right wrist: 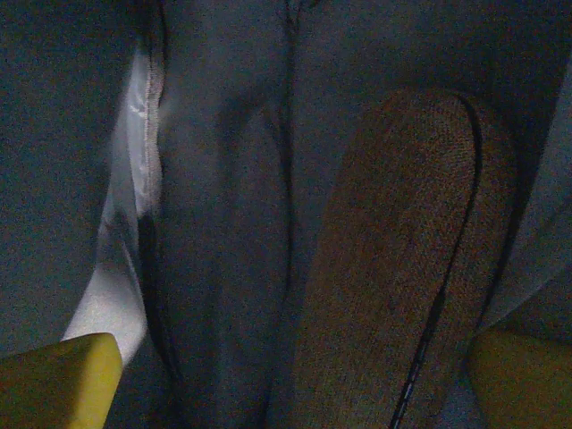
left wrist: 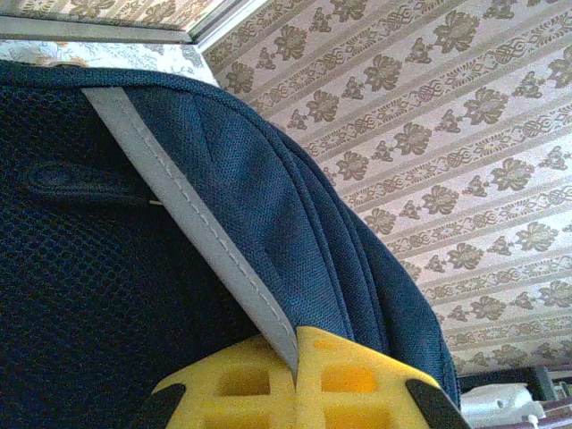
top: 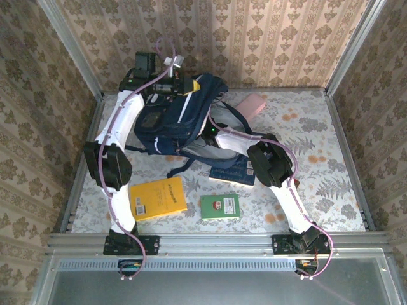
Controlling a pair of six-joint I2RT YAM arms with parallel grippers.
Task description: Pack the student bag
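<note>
From above, the student bag (top: pixel 181 121) lies at the far middle of the table (top: pixel 318 165), its top toward the far wall. The left arm (top: pixel 117 136) reaches along the bag's left side, and the left gripper (top: pixel 191 84) sits at the bag's far top edge. The right arm (top: pixel 280 171) bends in from the right, its end tucked into the bag's near opening. Near the bag lie 3 books: a yellow book (top: pixel 158 198), a green book (top: pixel 220 206) to its right, and a dark blue book (top: pixel 232 173) partly under the right arm. A pink item (top: pixel 252 105) lies just right of the bag.

At the left wrist, the yellow jaws are pressed together on the bag's grey stripe (left wrist: pixel 188 219), pinching it, with wallpaper (left wrist: pixel 465 134) beyond.

At the right wrist, inside the dim bag, the right gripper (right wrist: pixel 295 384) has its jaws spread wide. A brown pouch (right wrist: pixel 402 268) lies between them, closer to the right finger; I cannot tell whether they touch.
</note>
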